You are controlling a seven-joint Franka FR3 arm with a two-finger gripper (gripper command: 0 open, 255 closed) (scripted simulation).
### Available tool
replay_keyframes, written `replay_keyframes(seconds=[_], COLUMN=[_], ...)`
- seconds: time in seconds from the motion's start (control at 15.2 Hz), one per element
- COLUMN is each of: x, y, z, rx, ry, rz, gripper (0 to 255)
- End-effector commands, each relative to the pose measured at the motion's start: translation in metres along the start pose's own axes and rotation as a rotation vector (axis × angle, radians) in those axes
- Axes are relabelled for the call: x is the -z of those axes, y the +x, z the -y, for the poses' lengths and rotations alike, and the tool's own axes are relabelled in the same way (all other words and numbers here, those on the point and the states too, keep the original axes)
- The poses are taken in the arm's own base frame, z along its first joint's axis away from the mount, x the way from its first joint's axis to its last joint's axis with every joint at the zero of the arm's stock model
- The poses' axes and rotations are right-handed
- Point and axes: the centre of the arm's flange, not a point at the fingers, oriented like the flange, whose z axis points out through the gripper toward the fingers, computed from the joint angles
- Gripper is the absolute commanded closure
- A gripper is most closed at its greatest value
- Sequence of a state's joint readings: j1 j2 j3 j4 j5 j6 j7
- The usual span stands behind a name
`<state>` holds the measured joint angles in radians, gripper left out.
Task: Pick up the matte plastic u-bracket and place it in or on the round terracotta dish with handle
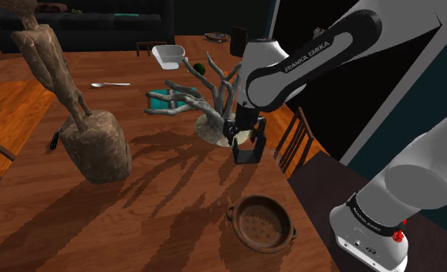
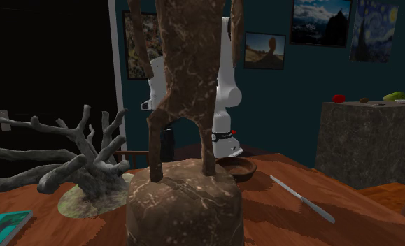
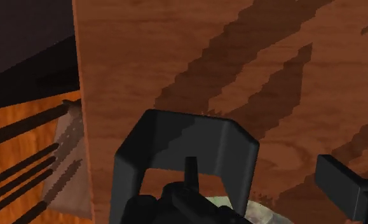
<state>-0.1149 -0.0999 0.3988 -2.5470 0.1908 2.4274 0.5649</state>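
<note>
The u-bracket (image 1: 247, 152) is seen black, just right of the shoulder view's centre, directly under the gripper (image 1: 246, 141) and beside the pale base of a branch ornament (image 1: 206, 100). Whether it is clasped cannot be told: in the wrist view one of the fingers (image 3: 344, 188) stands apart from the u-bracket's side, and the other shows between its two arms. The step in hand is judged to be the grasp or lift. The round dish (image 1: 262, 222) lies empty on the surface (image 1: 160, 201), low in the frame and well apart. Once a firm hold is confirmed, the u-bracket is to be carried over the dish, lowered and released.
</note>
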Motion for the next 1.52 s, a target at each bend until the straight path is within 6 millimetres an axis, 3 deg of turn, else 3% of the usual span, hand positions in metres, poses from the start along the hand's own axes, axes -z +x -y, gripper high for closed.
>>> replay_keyframes(seconds=[0.0,0.07,0.13,0.59,1.12,1.19,1.45], x=[-0.015,-0.025,-0.026,-0.065,-0.065,-0.065,-0.065], y=[0.028,0.039,0.04,0.034,0.034,0.034,0.034], z=[-0.029,-0.047,-0.049,-0.042,-0.042,-0.042,-0.042], rx=[-0.293,-0.441,-0.458,-0.458,-0.458,-0.458,-0.458], ry=[0.082,0.124,0.129,0.129,0.129,0.129,0.129], rz=[0.109,0.164,0.17,0.17,0.17,0.17,0.17], gripper=[0,0,0,0,0,255,255])
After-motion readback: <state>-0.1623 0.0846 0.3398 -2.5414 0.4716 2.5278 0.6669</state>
